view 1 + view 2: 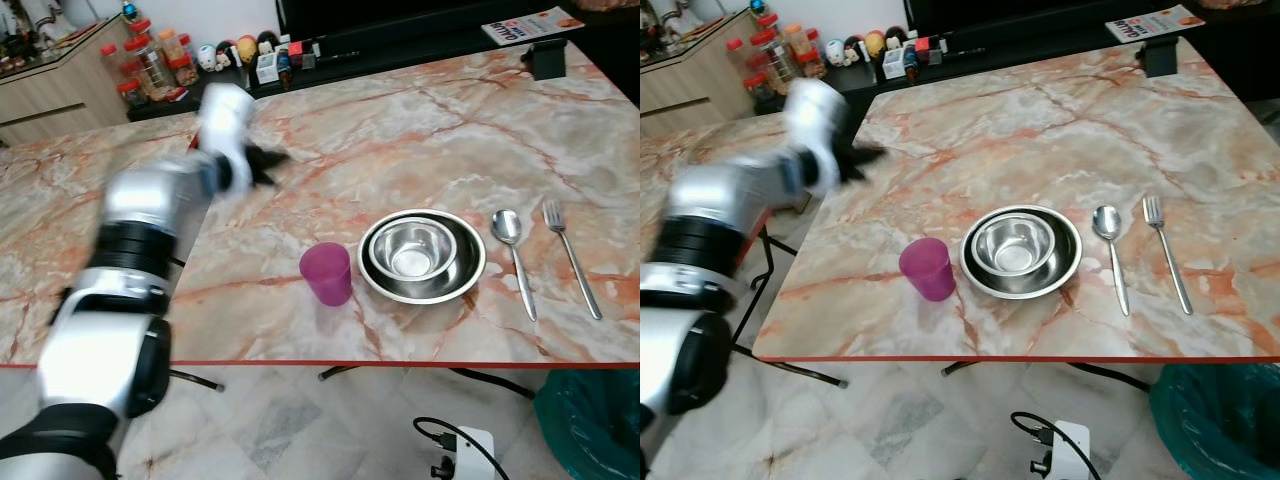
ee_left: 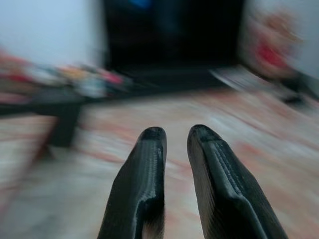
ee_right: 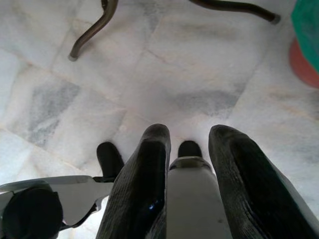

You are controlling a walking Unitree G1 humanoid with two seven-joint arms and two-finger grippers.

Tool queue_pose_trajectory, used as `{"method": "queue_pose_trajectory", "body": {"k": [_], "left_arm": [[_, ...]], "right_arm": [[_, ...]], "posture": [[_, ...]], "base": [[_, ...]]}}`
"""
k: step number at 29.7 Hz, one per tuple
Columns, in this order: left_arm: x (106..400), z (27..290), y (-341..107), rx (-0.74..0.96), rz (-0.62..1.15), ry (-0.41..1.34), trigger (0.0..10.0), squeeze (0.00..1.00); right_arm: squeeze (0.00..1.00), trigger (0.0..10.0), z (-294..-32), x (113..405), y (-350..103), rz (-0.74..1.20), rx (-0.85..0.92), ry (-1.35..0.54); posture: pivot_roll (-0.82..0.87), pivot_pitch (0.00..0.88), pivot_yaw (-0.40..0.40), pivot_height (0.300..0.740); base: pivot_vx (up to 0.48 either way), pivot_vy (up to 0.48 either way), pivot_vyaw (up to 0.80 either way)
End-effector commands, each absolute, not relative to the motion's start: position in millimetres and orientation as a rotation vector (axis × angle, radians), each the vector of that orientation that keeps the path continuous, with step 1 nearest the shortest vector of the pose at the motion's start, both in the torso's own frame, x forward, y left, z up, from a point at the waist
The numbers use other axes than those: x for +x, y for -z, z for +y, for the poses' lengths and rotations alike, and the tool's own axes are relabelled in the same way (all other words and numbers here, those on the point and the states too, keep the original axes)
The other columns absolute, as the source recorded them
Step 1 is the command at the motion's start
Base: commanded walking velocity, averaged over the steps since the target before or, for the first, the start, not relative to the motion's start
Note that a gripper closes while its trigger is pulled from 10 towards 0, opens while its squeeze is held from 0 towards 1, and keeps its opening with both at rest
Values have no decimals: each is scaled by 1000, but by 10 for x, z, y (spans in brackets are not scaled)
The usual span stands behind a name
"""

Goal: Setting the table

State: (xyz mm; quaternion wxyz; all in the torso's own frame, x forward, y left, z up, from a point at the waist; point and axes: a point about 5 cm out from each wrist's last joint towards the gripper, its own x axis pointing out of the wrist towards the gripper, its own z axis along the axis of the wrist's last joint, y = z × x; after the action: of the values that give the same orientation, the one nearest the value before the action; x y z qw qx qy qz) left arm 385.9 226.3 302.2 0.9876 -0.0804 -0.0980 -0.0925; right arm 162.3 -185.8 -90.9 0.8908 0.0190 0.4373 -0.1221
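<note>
Marble table (image 1: 450,130) | small steel bowl (image 1: 410,248) nested in larger bowl (image 1: 462,276) | pink cup (image 1: 327,273) beside | left gripper (image 2: 174,137) jaws narrow

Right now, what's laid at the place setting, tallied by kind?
Bowls: 2, small bowl nested in big bowl
Cup: 1
Spoon: 1
Fork: 1
Total: 5

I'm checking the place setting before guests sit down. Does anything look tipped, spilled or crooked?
Nothing stands out. The pink cup stands upright left of the nested steel bowls; the spoon and fork lie roughly parallel on their right. No spill shows on the marble table.
</note>
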Motion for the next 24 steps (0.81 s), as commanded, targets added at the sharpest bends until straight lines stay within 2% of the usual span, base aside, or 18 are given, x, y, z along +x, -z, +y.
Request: {"method": "queue_pose_trajectory", "body": {"k": [1, 3, 5, 7, 11, 13, 14, 18, 20, 21, 24], "left_arm": [[3749, 2615, -2924, -190, -216, 15, 10000, 0], [3466, 3009, -2686, -87, -229, -201, 10000, 0], [3266, 3216, -2529, -14, -218, -325, 10000, 0], [3002, 3438, -2251, 151, -152, -461, 10000, 0], [2773, 3604, -1932, 183, -79, -566, 10000, 0], [2577, 3710, -1581, 251, 25, -626, 10000, 0], [2405, 3756, -1262, 298, 126, -662, 10000, 0], [2205, 3708, -845, 278, 240, -674, 10000, 0], [2032, 3611, -441, 255, 375, -682, 10000, 0], [2032, 3611, -441, 255, 375, -682, 10000, 0], [1849, 3378, 59, 206, 579, -611, 10000, 0]], "right_arm": [[0, 10000, -1809, 1598, 928, 926, 42, 232], [0, 10000, -1826, 1622, 918, 923, 28, 216], [0, 10000, -1839, 1641, 909, 921, 17, 204], [0, 10000, -1844, 1679, 894, 917, 5, 189], [0, 10000, -1839, 1712, 882, 912, 2, 181], [0, 10000, -1841, 1743, 868, 905, -1, 176], [0, 10000, -1854, 1760, 859, 902, -4, 173], [0, 10000, -1903, 1780, 845, 899, -20, 169], [0, 10000, -1973, 1808, 822, 890, -32, 174], [0, 10000, -1973, 1808, 822, 890, -32, 174], [0, 10000, -2060, 1829, 797, 881, -45, 192]], "posture": [[49, 36, 184, 740], [75, 40, 157, 740], [86, 40, 146, 740], [99, 40, 134, 740], [100, 31, 124, 740], [94, 23, 117, 740], [93, 18, 105, 740], [74, 6, 86, 740], [64, 0, 75, 740], [64, 0, 75, 740], [35, 0, 71, 740]], "base": [[0, 0, 0], [0, 0, 0], [0, 0, 0], [0, 0, 0], [0, 0, 0], [0, 0, 0], [0, 0, 0], [0, 0, 0], [0, 0, 0], [0, 0, 0], [0, 0, 0]]}}
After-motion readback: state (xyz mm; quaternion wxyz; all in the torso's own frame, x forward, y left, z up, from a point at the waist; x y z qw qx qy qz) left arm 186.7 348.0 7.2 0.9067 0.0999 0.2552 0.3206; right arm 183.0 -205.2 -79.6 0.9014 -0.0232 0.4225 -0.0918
